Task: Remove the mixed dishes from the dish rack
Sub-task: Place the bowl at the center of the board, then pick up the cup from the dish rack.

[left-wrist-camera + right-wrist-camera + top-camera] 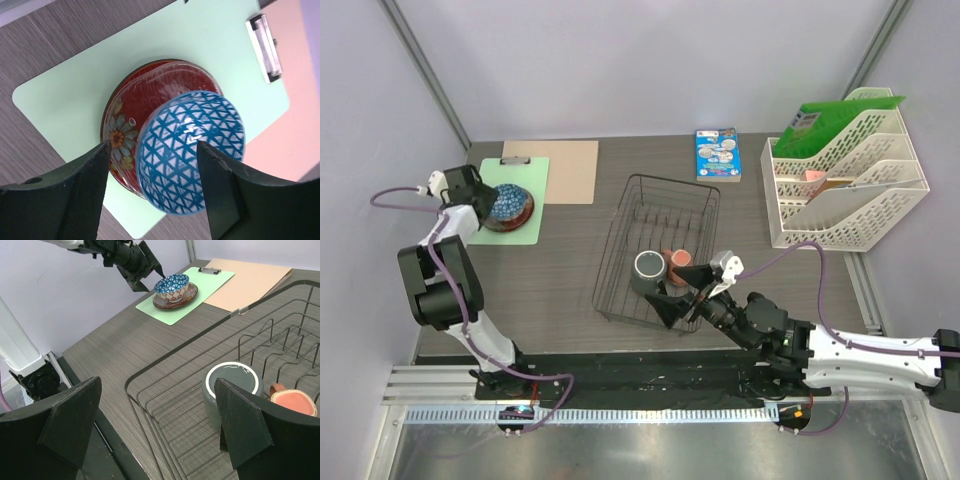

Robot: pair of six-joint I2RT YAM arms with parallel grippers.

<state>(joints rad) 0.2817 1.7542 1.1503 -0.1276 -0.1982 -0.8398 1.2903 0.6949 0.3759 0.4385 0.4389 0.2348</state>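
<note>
Left of the rack (610, 245), overhead view: bowl (510, 203) sits on plate (500, 222) on a green clipboard (527, 172), well apart from the rack. Left end effector (483, 208) is just beside the bowl, on the side away from the rack. Right end effector (682, 290) is at the rack's near edge, jaws wide, nothing held. Mug (647, 267) and cup (677, 260) are inside the rack's near end, just ahead of it.

Left wrist: bowl (190, 150) is upright on the plate (150, 95), off-centre. Left end effector (152, 145) straddles it with jaws apart. There's a clear gap at one finger; the other side is too close to call. Reads as released, not gripping.

Right wrist: mug (232, 385) is upside down, base up, inside the rack (150, 390). It lies ahead of the right end effector (157, 385), offset toward one finger (245, 425). Cup (294, 401) is just beside the mug; can't tell if they touch. Mug handle not visible.

Judgement: mug and cup aren't out yet, and the right arm is far nearer. Mug axis is vertical, so the approach needs a small sideways shift to centre it between the jaws.
</note>
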